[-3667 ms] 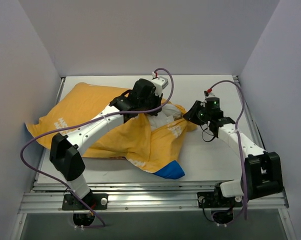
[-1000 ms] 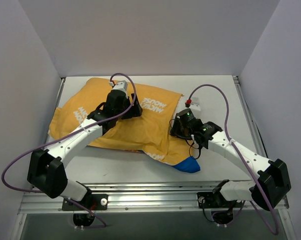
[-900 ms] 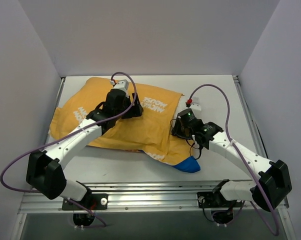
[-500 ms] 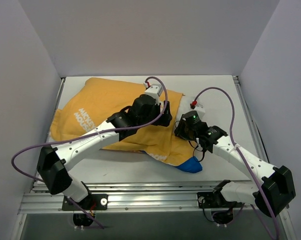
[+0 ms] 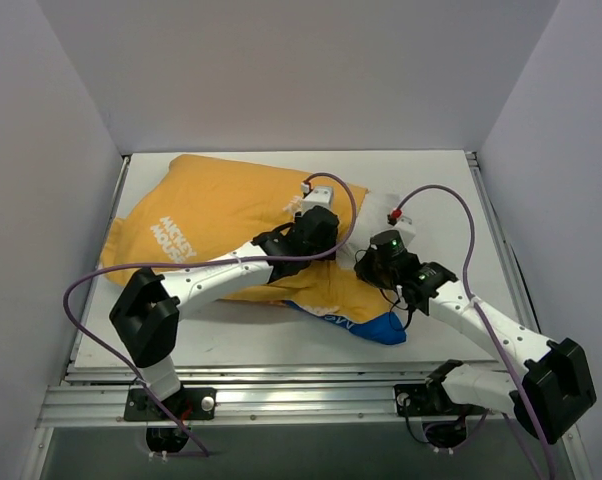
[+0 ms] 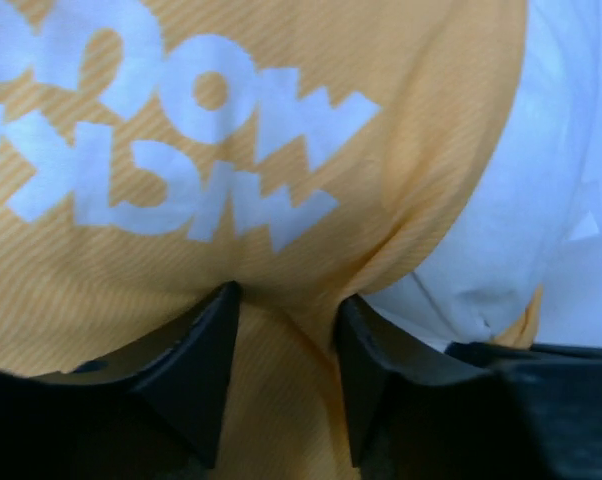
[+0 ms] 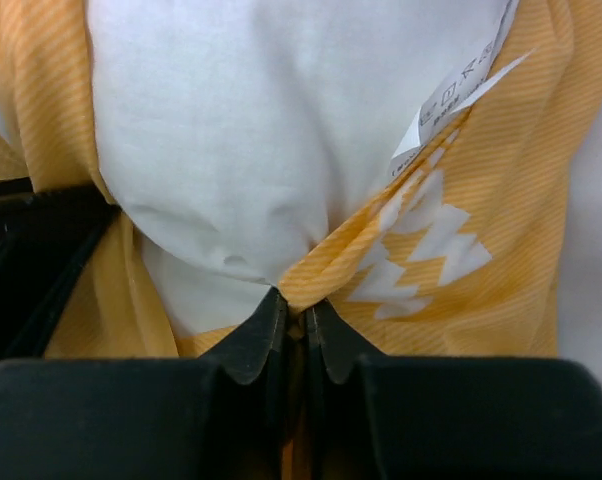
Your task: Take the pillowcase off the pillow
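Observation:
The pillowcase lies yellow-orange side up across the left and middle of the table, a blue corner poking out at the near right. The white pillow bulges from its open end, its tag at the upper right. My right gripper is shut on a pinched fold of the pillowcase's orange edge. My left gripper sits just beside it on the case, jaws drawn in on a thick bulge of orange fabric, with the pillow showing to its right.
The white table is boxed in by grey walls on the left, back and right. A metal rail runs along the near edge. Purple cables loop above both arms.
My left gripper has moved right across the pillowcase to its open end and narrowed its jaws on the fabric. My right gripper has shut on the case's edge.

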`<move>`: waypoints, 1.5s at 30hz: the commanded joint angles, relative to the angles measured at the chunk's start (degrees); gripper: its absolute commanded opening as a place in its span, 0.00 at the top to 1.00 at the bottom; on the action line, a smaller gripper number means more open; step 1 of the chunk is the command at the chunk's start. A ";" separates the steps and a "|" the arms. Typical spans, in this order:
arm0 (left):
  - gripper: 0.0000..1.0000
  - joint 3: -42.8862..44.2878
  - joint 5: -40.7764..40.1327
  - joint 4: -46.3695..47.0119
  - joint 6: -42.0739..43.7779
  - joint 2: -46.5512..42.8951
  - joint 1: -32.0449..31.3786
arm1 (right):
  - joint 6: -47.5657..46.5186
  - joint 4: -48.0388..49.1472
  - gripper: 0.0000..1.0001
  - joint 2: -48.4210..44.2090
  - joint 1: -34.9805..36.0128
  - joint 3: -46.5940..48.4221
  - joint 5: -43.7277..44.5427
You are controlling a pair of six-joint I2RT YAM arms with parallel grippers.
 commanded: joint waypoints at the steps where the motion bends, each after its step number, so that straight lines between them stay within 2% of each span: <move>1: 0.52 -5.28 -5.91 0.03 -4.44 -0.29 7.25 | 0.91 -10.29 1.00 -3.17 -2.29 -4.58 3.88; 3: 0.58 -7.67 -4.15 1.54 -5.41 -1.17 10.50 | 1.43 -12.13 1.00 -4.75 -4.40 -7.40 2.30; 7: 0.62 -7.23 -1.34 0.39 -6.11 -1.08 17.61 | 2.75 -14.07 1.00 -10.20 -6.77 -10.92 -0.34; 15: 0.65 -9.24 2.53 1.18 -8.31 -2.75 24.92 | 5.56 -17.94 1.00 -13.29 -7.57 -10.57 -0.87; 19: 0.66 -10.92 5.52 1.80 -7.97 -5.56 26.42 | 6.71 -13.30 1.00 -12.85 -7.92 -13.11 -3.93; 20: 0.66 -11.01 5.52 1.80 -7.18 -7.74 26.25 | 5.93 -9.11 1.00 -12.67 -7.83 -13.55 -4.81; 22: 0.63 -11.97 7.10 4.07 -5.42 -10.56 25.54 | 4.96 -0.94 1.00 -12.23 -7.92 -15.48 -7.71; 24: 0.56 -12.06 9.90 6.18 -0.95 -14.61 23.27 | 3.90 5.23 1.00 -11.88 -7.92 -17.24 -11.58; 25: 0.52 -11.72 11.57 8.98 1.59 -15.75 22.30 | 3.98 12.05 1.00 -11.88 -8.00 -18.21 -14.37; 26: 0.48 -11.45 13.24 10.31 6.67 -17.50 21.07 | 4.07 15.16 1.00 -11.97 -8.01 -20.57 -15.62; 27: 0.39 -11.10 14.39 11.20 9.15 -18.39 18.27 | 4.94 18.24 1.00 -12.23 -8.09 -21.81 -16.68; 28: 0.36 -10.66 15.88 13.29 12.31 -19.01 16.68 | 5.56 23.14 1.00 -12.49 -8.09 -23.04 -17.65; 31: 0.26 -10.48 13.00 18.82 23.12 -19.98 8.86 | 7.23 30.89 1.00 -13.81 -8.79 -27.44 -18.88; 32: 0.25 -10.13 13.17 21.20 27.42 -18.94 7.45 | 7.32 32.14 1.00 -13.99 -9.14 -28.05 -19.58; 34: 0.23 -8.30 14.65 21.75 29.82 -16.91 4.81 | 7.24 34.60 1.00 -14.25 -9.67 -28.94 -19.85; 38: 0.22 -0.83 21.77 16.76 34.64 -9.54 1.29 | 6.80 37.25 1.00 -13.46 -9.94 -28.94 -20.64; 41: 0.21 2.69 23.10 14.46 38.51 -5.15 -1.69 | 6.80 38.75 1.00 -13.03 -10.11 -29.29 -21.43; 45: 0.20 5.95 24.33 11.65 41.08 0.05 -2.41 | 6.36 38.66 1.00 -13.29 -10.29 -29.29 -22.05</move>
